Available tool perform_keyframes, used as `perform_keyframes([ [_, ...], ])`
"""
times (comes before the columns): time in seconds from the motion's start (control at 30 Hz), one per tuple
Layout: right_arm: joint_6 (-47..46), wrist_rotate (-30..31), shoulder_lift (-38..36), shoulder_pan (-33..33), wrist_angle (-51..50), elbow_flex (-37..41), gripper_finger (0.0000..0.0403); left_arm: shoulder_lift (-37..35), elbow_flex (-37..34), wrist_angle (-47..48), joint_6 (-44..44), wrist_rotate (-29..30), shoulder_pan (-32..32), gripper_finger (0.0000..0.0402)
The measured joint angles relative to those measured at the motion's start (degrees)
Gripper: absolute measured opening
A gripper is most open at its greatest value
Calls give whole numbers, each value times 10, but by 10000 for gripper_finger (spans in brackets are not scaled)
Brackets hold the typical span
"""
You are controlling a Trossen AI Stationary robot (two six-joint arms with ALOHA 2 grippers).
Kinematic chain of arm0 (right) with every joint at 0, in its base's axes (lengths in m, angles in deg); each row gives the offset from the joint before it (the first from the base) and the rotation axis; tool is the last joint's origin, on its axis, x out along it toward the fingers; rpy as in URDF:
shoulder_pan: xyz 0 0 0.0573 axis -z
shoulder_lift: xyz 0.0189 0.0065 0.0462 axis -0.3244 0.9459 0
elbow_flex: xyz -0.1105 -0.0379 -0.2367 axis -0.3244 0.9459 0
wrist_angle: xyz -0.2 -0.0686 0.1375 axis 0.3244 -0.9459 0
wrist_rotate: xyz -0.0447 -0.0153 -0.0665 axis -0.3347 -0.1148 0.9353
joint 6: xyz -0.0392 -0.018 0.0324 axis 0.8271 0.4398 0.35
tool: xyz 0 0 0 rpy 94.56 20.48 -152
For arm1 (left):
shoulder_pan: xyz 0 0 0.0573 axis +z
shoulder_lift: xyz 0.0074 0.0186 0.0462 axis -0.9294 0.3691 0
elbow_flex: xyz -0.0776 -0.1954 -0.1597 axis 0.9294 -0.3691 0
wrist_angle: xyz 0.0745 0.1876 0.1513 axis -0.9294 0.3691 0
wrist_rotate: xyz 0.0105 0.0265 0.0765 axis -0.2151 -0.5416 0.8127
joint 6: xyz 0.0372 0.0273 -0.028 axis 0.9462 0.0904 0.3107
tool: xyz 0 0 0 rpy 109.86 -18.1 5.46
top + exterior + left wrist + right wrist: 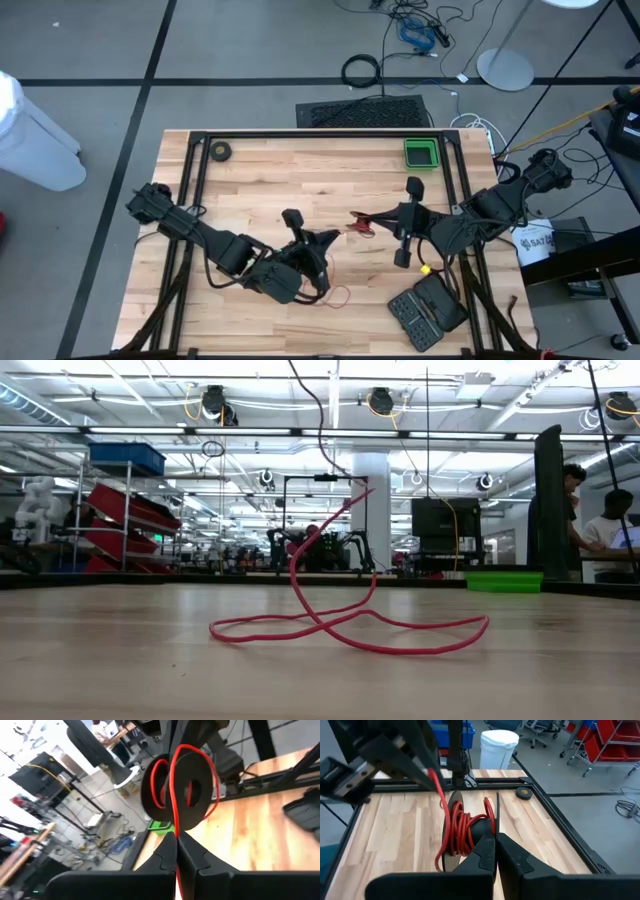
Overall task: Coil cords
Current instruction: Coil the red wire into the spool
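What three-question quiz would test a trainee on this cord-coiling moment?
1. True or false: the right gripper is shut on the rim of the black reel.
2. Which thing does the left gripper pinch? A) the red cord B) the green bin C) the small black roll
3. Fill in: the slack cord lies in loose loops on the ______.

Key:
1. True; the reel already carries several red turns.
2. A; the cord runs from its shut fingers up over the reel.
3. Table.
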Motion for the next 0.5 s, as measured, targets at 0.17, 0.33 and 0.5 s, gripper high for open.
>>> perform_keyframes([
  [0.17, 1, 4, 0, 2, 10, 0, 0, 3, 0, -4, -21, -34, -1, 1],
  [0.33, 4, 26, 0, 3, 20, 0, 0, 7, 0, -29, -27, -71, 3, 1],
  [0.5, 15, 27, 8, 3, 30, 0, 0, 22, 0, -92, 15, -107, 13, 1],
])
